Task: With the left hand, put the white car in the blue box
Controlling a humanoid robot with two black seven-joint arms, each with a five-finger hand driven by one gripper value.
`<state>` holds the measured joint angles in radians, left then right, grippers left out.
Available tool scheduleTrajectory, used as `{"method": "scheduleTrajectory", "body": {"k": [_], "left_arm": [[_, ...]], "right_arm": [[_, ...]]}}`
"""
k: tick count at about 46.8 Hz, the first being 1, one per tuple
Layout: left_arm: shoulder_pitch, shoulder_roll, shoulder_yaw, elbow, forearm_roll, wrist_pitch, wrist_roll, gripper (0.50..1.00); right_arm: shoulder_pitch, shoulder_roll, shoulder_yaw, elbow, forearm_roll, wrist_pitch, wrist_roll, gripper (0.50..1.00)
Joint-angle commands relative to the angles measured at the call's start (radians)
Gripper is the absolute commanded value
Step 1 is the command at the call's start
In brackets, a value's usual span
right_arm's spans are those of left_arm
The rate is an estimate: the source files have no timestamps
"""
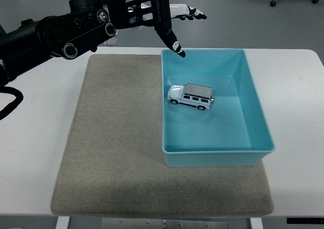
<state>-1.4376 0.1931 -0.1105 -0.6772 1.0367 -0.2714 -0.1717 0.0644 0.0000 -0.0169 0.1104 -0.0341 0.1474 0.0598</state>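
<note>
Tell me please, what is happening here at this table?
The robot's left hand hangs open above the far left corner of the blue box and holds nothing. The white car sits on its wheels inside the box, free of the hand. The box stands on a grey mat. The right arm is out of view.

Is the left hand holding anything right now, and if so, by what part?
Nothing is held. The left hand is open, fingers spread, above the far-left corner of the blue box. The white car sits on its wheels inside the box, apart from the hand.
</note>
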Motion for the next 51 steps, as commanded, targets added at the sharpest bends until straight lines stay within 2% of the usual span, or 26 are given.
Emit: {"method": "scheduleTrajectory", "body": {"k": [1,9,12,23,30,42,51], "left_arm": [[0.009,0.0,0.0,0.053,-0.001,0.001,0.0,0.992],[0.022,0.019,0.0,0.129,-0.007,0.015,0.0,0.992],[0.025,0.026,-0.001,0.149,-0.007,0.037,0.0,0.992],[0.091,0.029,-0.004,0.197,-0.058,0.211,-0.002,0.994],[0.128,0.028,-0.005,0.266,-0.184,0.302,-0.009,0.994],[0.16,0.029,-0.012,0.358,-0.536,0.311,-0.018,0.996],[0.218,0.029,-0.063,0.369,-0.808,0.305,-0.022,0.996]], "right_arm": [[0.0,0.0,0.0,0.0,-0.001,0.0,0.0,0.936],[0.0,0.0,0.0,0.0,0.0,0.0,0.0,0.936],[0.0,0.0,0.0,0.0,0.0,0.0,0.0,0.936],[0.0,0.0,0.0,0.0,0.0,0.0,0.0,0.936],[0.0,0.0,0.0,0.0,0.0,0.0,0.0,0.936],[0.0,0.0,0.0,0.0,0.0,0.0,0.0,0.936],[0.0,0.0,0.0,0.0,0.0,0.0,0.0,0.936]]}}
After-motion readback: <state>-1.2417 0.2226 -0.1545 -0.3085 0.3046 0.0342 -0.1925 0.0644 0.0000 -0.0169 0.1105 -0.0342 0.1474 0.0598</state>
